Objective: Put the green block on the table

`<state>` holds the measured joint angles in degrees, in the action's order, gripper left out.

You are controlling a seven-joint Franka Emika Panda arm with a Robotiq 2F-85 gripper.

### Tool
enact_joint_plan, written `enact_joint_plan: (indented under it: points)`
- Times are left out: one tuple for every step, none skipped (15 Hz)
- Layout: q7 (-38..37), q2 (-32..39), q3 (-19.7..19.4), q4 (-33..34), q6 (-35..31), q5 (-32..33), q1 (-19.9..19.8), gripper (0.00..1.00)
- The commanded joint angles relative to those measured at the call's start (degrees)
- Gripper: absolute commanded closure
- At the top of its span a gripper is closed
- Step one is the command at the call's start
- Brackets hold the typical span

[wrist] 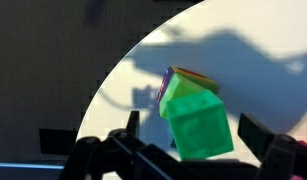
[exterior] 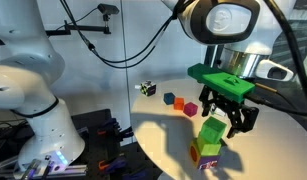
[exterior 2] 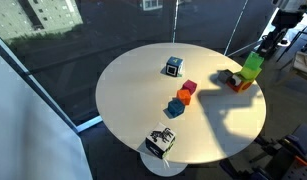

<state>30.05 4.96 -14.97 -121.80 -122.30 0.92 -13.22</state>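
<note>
The small bright lime-green cube (exterior: 211, 130) is not yet on the large round white-topped table (exterior 2: 133, 95) — it is seen perched, a bit skewed, on the larger yellow/green/magenta cube (exterior: 204, 153) near the table's edge. The black two-finger Robotiq gripper (exterior: 235, 118) is held just above the stack. In the wrist view its jaws are spread, w/ a gap visible on either side of the lime-green cube, so nothing is gripped. Whether the fingertips are down at block level cannot be told. Risks, as judged from here: if the jaws are closed off-centre or too high, the lime-green cube may be pushed sideways & tipped off rather than picked up. If they are lowered too far, the multicoloured cube may be clamped or dragged along — and w/ the stack so near the rim, either cube could be knocked off the table. The row of small orange, magenta & blue blocks (exterior 2: 183, 96) is well apart, so no clash is expected there.
</note>
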Motion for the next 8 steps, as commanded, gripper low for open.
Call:
enact_joint_plan:
  points:
    - [2.9,0.3,0.8,-0.3,-1.0,-1.2,-1.3,0.0]
    - [2.8,0.8,1.0,-0.2,-1.1,-1.4,-1.2,0.0]
    - [2.7,1.0,1.1,-0.1,-1.1,-1.5,-1.1,0.0]
    - [2.6,1.4,1.3,-0.1,-1.2,-1.6,-1.1,0.0]
    - [2.4,1.7,1.5,-0.1,-1.4,-1.7,-1.0,0.0]
    - [2.3,2.0,1.7,0.0,-1.5,-1.7,-1.0,0.0]
    - [2.1,2.4,1.9,0.0,-1.8,-1.6,-1.0,0.0]
    - [1.9,2.6,2.1,0.0,-2.2,-1.6,-1.0,0.0]
